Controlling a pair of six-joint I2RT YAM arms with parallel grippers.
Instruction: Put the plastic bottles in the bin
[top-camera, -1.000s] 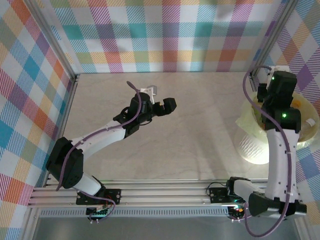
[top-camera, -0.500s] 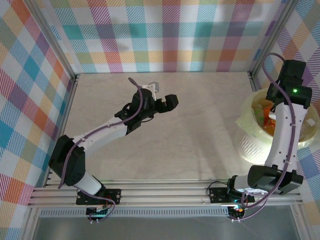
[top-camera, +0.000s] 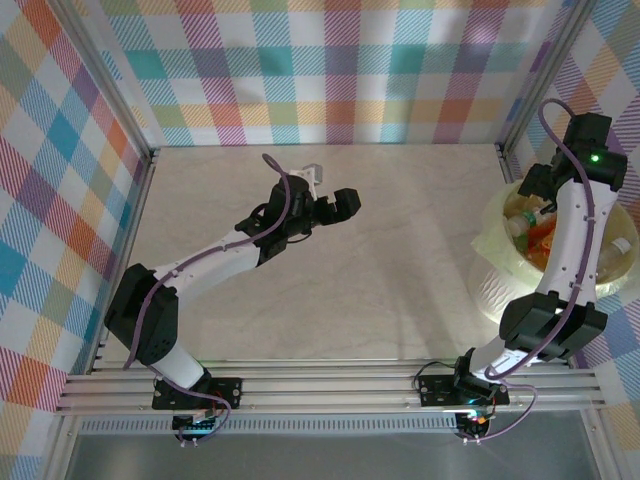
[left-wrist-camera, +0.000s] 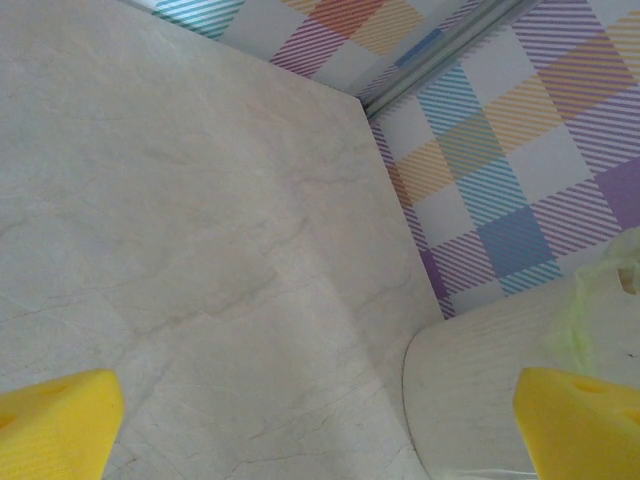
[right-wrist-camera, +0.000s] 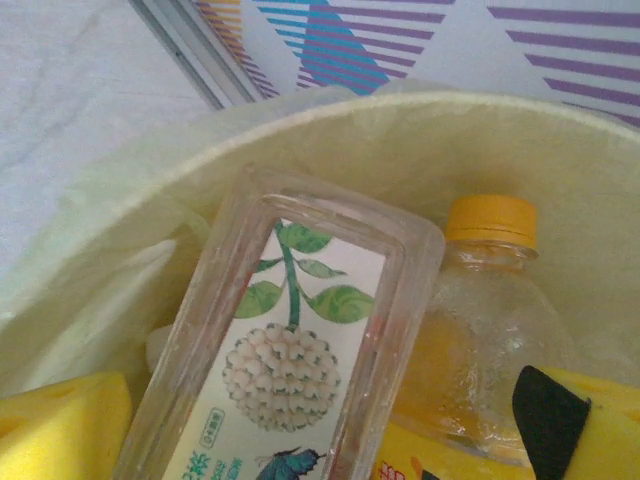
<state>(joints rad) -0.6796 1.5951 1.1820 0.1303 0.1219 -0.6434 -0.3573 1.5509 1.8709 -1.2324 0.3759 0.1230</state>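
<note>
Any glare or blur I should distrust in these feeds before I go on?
Top external: the bin is blown out white on its near side; faint arm shadows fall on the table. Left wrist: even light, yellow fingers out of focus. Right wrist: the flower-label bottle reads sharp, fingers blurred.

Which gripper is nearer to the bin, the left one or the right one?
Right. The right gripper hangs over the bin, above the bottles inside. The left gripper is over the table, well to the bin's left.
</note>
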